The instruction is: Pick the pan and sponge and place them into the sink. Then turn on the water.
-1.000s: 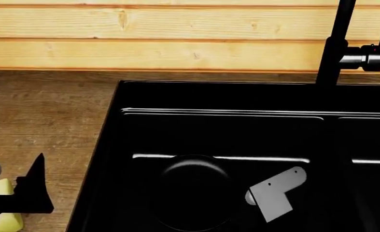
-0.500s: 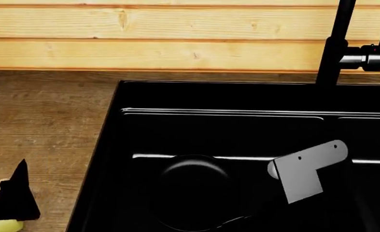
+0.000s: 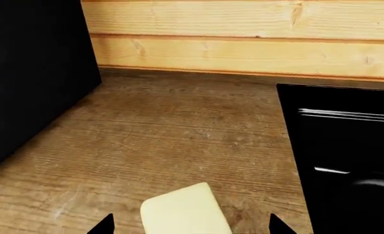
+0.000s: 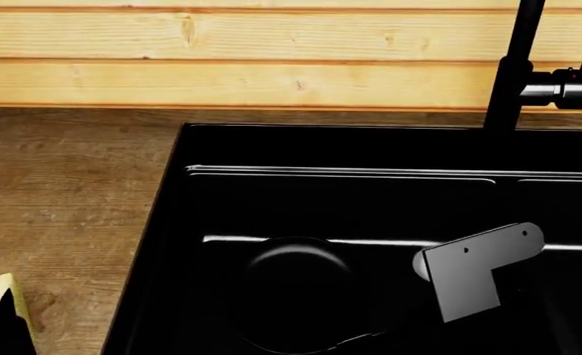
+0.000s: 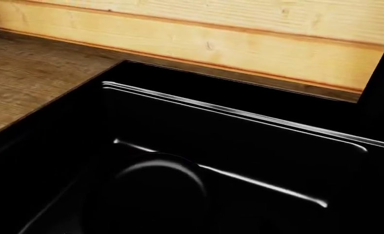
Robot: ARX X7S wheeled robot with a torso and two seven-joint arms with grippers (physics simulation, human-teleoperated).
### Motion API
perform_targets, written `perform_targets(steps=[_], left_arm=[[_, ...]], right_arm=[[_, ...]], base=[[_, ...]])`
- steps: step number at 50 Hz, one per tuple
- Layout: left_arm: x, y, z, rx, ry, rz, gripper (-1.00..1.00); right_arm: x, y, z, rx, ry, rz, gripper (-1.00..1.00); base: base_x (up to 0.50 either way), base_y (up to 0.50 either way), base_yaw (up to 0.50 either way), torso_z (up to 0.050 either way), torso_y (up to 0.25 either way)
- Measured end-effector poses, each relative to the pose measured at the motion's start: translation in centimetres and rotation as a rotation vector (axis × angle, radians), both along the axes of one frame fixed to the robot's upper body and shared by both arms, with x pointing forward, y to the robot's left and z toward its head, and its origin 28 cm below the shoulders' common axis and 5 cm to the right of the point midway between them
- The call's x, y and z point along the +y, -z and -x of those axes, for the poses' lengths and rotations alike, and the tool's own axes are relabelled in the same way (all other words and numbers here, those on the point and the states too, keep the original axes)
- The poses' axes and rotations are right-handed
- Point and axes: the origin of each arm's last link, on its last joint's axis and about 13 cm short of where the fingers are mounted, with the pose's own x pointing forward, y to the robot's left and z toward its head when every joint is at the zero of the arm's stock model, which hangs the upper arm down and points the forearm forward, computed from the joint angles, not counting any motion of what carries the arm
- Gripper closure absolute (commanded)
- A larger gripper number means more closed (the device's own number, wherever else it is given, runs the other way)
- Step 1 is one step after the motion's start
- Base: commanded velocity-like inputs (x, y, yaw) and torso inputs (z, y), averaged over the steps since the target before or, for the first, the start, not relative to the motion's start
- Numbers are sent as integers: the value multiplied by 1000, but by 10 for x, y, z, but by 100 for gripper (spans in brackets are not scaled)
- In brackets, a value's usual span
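The left wrist view shows the sponge (image 3: 184, 210) between the left gripper's (image 3: 190, 225) wide jaws, long axis toward the wall, on the surface (image 3: 172, 141). The pan (image 4: 296, 292) sits in the sink (image 4: 271, 148); the right jaws' state cannot be told.

Kitchen (simulated) — black sink (image 4: 370, 148), faucet (image 4: 512, 66), wooden counter (image 4: 63, 185)

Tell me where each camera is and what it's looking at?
Head view: high up, looking down at the sink, pan and faucet; a grey arm bracket shows.
Left wrist view: low over the counter, facing the sponge; dark fingertips show.
Right wrist view: over the basin; no body shows.
All share the sink.
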Motion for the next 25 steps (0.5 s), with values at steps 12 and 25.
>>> perform_targets(steps=[12, 25], left_arm=[[-12, 9, 0, -19, -125, 6, -100], [-28, 18, -12, 33, -195, 45, -100]], right_arm=[[2, 5, 1, 3, -6, -3, -100], [4, 10, 1, 14, -15, -6, -100]], base=[[0, 0, 0, 0, 0], [0, 0, 0, 0, 0]])
